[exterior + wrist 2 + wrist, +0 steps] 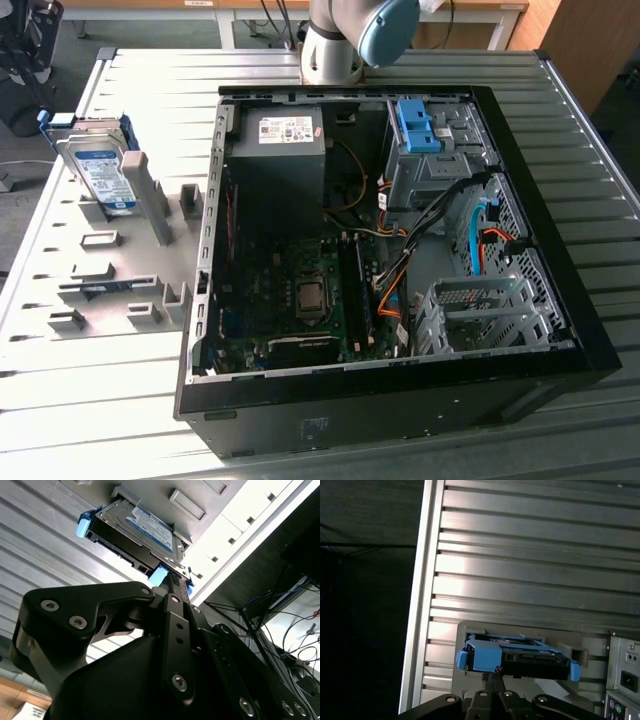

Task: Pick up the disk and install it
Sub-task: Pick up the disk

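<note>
We see the flat silver hard disk with blue side rails [97,165] propped tilted in a grey plastic holder [150,205] on the ribbed metal counter [90,385]. It sits to the exterior view's left of the open black computer case [400,405]. In the first wrist view the black claw [490,674], tips together, points at the disk's blue rail.

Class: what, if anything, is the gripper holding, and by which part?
Seemingly nothing: the disk sits in its grey holder, and the gripper is aimed at its blue rail.

Glossy metal disk [100,170], plastic rails [82,525]; ribbed matt metal table [560,120].
</note>
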Action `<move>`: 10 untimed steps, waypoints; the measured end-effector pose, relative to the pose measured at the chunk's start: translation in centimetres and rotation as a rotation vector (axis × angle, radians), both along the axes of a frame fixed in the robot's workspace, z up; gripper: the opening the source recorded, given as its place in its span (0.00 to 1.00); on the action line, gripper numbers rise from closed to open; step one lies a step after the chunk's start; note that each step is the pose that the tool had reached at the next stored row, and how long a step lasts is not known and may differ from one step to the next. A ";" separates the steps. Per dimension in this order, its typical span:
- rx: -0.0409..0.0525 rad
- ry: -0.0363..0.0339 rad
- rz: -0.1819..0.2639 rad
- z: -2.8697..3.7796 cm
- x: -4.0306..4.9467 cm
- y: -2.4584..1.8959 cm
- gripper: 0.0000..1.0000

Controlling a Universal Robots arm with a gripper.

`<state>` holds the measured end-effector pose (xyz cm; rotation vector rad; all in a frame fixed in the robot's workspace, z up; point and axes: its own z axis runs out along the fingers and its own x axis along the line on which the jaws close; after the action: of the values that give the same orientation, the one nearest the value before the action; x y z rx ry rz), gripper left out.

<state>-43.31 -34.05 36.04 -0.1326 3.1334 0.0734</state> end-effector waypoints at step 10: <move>0.0000 0.0000 0.023 0.00 0.00 0.00 0.11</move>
<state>-43.31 -34.05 36.04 -0.1692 3.1322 0.0734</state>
